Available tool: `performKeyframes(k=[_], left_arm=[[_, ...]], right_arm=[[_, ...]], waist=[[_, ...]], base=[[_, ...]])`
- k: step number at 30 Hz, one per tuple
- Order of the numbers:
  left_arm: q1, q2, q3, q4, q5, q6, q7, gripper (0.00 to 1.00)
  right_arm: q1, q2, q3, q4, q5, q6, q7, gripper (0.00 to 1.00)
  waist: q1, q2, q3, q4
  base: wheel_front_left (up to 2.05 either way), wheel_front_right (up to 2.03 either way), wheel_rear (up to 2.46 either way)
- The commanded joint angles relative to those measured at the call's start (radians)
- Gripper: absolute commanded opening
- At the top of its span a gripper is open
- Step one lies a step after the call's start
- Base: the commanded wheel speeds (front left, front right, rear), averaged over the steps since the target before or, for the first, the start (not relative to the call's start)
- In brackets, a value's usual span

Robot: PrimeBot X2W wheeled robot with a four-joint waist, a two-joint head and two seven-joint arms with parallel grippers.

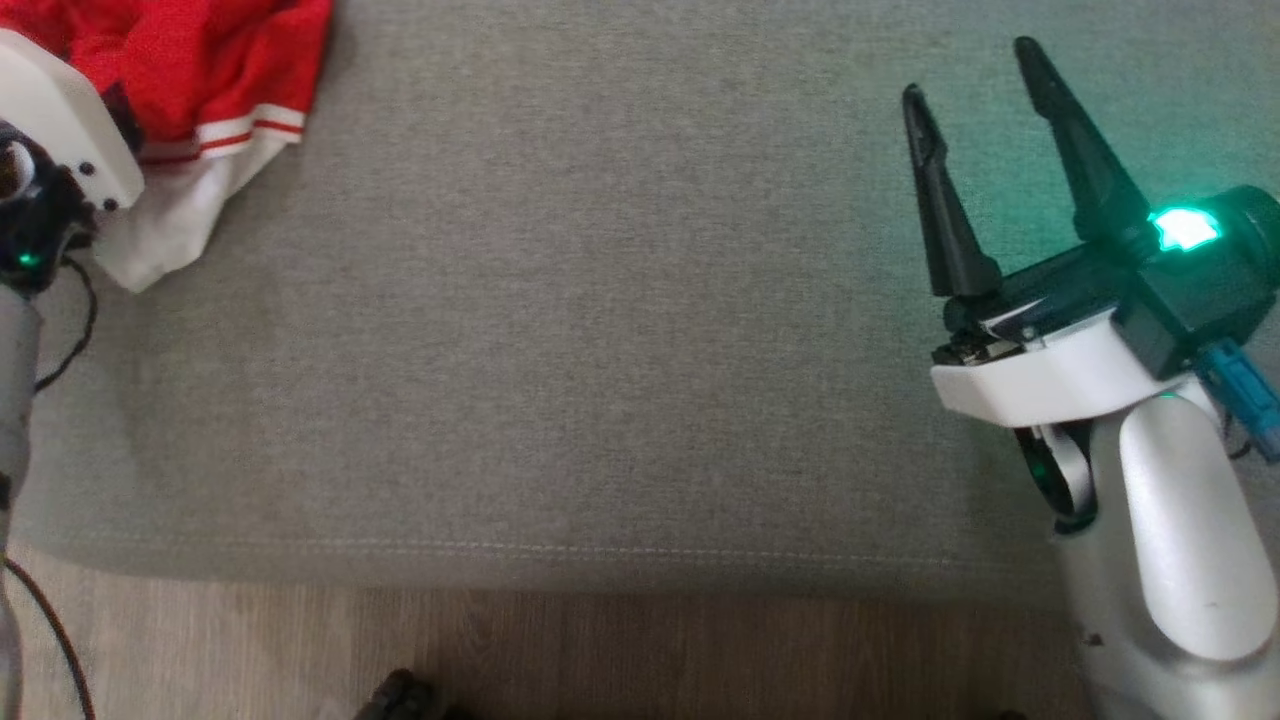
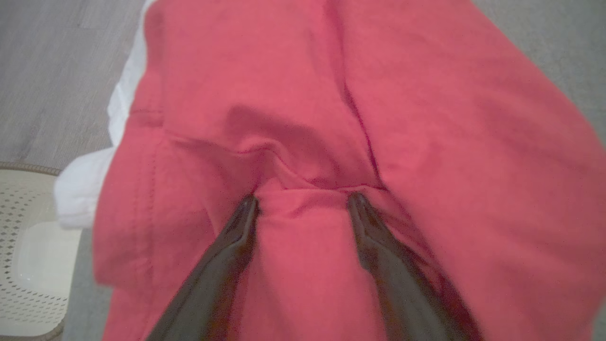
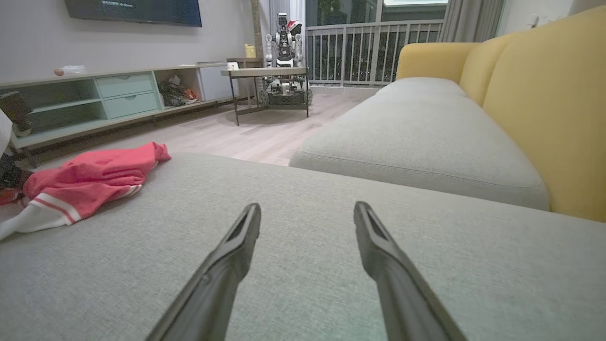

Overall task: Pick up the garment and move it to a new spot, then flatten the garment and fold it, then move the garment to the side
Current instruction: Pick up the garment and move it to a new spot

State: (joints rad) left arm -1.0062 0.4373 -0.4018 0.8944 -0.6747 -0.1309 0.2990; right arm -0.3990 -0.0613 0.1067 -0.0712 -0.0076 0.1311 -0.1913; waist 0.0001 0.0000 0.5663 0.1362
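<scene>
The garment [image 1: 210, 80] is red with white parts and red-and-white striped trim, bunched at the far left of the grey cushion [image 1: 600, 330]. In the left wrist view the red cloth [image 2: 331, 118] lies just under my left gripper [image 2: 303, 201], whose fingers stand apart with their tips pressed into a fold. My left wrist [image 1: 60, 130] partly hides the garment in the head view. My right gripper [image 1: 970, 70] hovers open over the cushion's right side, far from the garment [image 3: 85, 182], with nothing between its fingers.
The cushion's front edge [image 1: 500, 550] drops to a wooden floor [image 1: 600, 650]. A pale perforated basket [image 2: 28, 251] sits beside the garment in the left wrist view. A yellow sofa back [image 3: 544, 94], a small table [image 3: 265, 71] and a cabinet [image 3: 109, 94] stand further off.
</scene>
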Motion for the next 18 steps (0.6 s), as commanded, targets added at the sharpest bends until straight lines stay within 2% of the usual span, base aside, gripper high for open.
performKeyframes(k=[1, 2, 3, 4, 9, 11, 14, 18], left_arm=[[-0.036, 0.067, 0.012, 0.014, 0.003, 0.0, 0.019, 1.0], [-0.043, 0.066, 0.004, 0.029, -0.002, 0.0, 0.028, 1.0], [-0.049, 0.064, -0.008, 0.038, -0.006, 0.0, 0.035, 0.84], [-0.052, 0.063, -0.022, 0.042, -0.014, 0.0, 0.042, 0.0], [-0.056, 0.074, -0.061, 0.053, -0.052, 0.0, 0.044, 0.0], [-0.061, 0.08, -0.068, 0.06, -0.061, 0.0, 0.014, 0.0], [-0.076, 0.095, -0.076, 0.071, -0.057, 0.0, -0.062, 0.0], [-0.097, 0.1, -0.068, 0.068, -0.044, 0.0, -0.226, 0.0]], right_arm=[[-0.002, 0.011, 0.022, -0.039, 0.005, 0.0, -0.011, 1.0], [-0.002, 0.011, 0.023, -0.038, 0.005, 0.0, -0.014, 1.0], [-0.004, 0.011, 0.023, -0.037, 0.005, 0.0, -0.016, 1.0], [-0.005, 0.011, 0.022, -0.037, 0.004, 0.0, -0.018, 1.0], [-0.01, 0.011, 0.012, -0.033, 0.01, 0.0, -0.027, 1.0], [-0.009, 0.011, 0.008, -0.026, 0.01, 0.0, -0.03, 1.0], [-0.009, 0.011, 0.005, -0.015, 0.014, 0.0, -0.036, 1.0], [-0.005, 0.011, 0.001, 0.007, 0.032, 0.0, -0.045, 1.0]], waist=[[-0.0001, 0.0, 0.011, -0.015], [-0.0001, 0.0, 0.013, -0.018], [-0.0001, 0.0, 0.014, -0.021], [-0.0001, 0.0, 0.015, -0.024], [-0.0001, 0.0, 0.007, -0.03], [-0.0001, 0.0, -0.004, -0.028], [-0.0001, 0.0, -0.029, -0.026], [-0.0001, 0.0, -0.08, -0.023]], base=[[0.0, 0.0, 0.0], [0.0, 0.0, 0.0], [0.0, 0.0, 0.0], [0.0, 0.0, 0.0], [0.0, 0.0, 0.0], [0.0, 0.0, 0.0], [0.0, 0.0, 0.0], [0.0, 0.0, 0.0]])
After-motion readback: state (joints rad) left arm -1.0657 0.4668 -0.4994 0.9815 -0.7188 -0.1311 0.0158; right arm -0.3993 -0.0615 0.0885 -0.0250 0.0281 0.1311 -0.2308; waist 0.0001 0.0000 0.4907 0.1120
